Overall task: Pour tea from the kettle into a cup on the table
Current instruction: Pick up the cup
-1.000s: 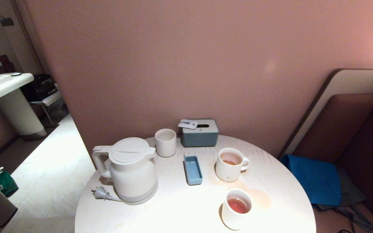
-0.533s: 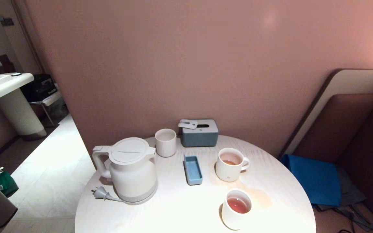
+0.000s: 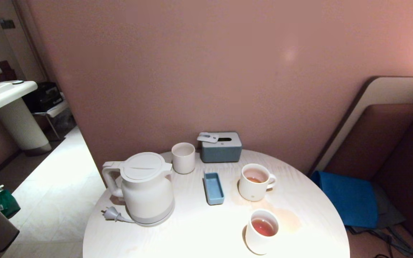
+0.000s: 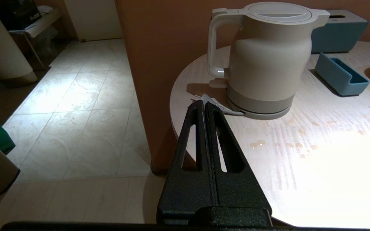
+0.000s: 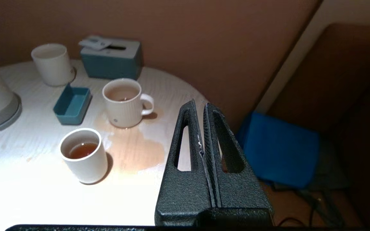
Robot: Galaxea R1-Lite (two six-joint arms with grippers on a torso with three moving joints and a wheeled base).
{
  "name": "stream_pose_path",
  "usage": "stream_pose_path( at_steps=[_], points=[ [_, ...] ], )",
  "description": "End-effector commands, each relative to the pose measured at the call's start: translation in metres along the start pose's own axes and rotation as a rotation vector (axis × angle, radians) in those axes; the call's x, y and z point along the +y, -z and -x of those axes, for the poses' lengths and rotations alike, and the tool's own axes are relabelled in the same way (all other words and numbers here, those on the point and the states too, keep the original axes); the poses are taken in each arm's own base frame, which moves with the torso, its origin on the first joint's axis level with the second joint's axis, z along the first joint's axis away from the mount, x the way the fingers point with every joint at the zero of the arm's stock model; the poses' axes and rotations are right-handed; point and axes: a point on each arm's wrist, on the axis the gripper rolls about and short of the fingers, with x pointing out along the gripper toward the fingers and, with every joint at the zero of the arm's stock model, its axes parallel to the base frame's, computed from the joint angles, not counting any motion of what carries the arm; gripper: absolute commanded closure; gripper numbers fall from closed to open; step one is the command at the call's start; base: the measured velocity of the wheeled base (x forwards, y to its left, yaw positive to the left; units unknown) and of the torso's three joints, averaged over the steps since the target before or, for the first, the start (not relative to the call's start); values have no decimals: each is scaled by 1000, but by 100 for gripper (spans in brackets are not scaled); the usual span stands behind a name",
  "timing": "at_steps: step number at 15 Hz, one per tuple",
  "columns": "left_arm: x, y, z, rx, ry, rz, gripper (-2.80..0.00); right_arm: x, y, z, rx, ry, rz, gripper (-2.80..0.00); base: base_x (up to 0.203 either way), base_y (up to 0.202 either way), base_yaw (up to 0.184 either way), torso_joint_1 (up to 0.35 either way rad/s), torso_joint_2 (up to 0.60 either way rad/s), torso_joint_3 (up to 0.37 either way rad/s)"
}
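Both grippers, left (image 4: 204,104) and right (image 5: 199,107), keep jaws clenched empty, short of kettle (image 4: 267,57) and cup (image 5: 125,102).

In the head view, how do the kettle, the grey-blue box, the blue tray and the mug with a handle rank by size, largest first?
1. Kettle, clearly largest.
2. Box.
3. Mug; it looks close to the box, so this order is unsure.
4. Tray, long but narrow and shallow.

A dusky pink wall (image 3: 206,71) is seen behind, pale tiled floor (image 3: 63,179) is lit at the left beside a white ribbed pedestal (image 3: 20,122), and a brown upholstered bench (image 3: 389,143) with a blue cushion (image 3: 350,200) is placed at the right.
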Motion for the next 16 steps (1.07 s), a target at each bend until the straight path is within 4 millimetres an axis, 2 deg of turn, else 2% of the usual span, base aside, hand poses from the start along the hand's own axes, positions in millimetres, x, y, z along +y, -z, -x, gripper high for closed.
stream_pose_path(
  at_steps=[1,3,5,7,10,11,13,16],
  points=[
    [0,0,0,1,0,0,0,-4,-10,-58,204,-26,-17,0,0,0,0,0,0,0],
    [0,0,0,1,0,0,0,-7,-9,-96,324,-48,-30,0,0,0,0,0,0,0],
    [0,0,0,1,0,0,0,-8,3,-132,453,-91,-30,0,0,0,0,0,0,0],
    [0,0,0,1,0,0,0,-8,24,-163,569,-166,-22,0,0,0,0,0,0,0],
    [0,0,0,0,0,0,0,-8,59,-206,572,-243,-25,0,0,0,0,0,0,0],
    [0,0,0,1,0,0,0,-8,72,-216,553,-259,-23,0,0,0,0,0,0,0],
    [0,0,0,-1,0,-1,0,-7,96,-221,552,-332,-24,0,0,0,0,0,0,0],
    [0,0,0,-2,0,-1,0,-10,121,-232,551,-392,-19,0,0,0,0,0,0,0]
  ],
)
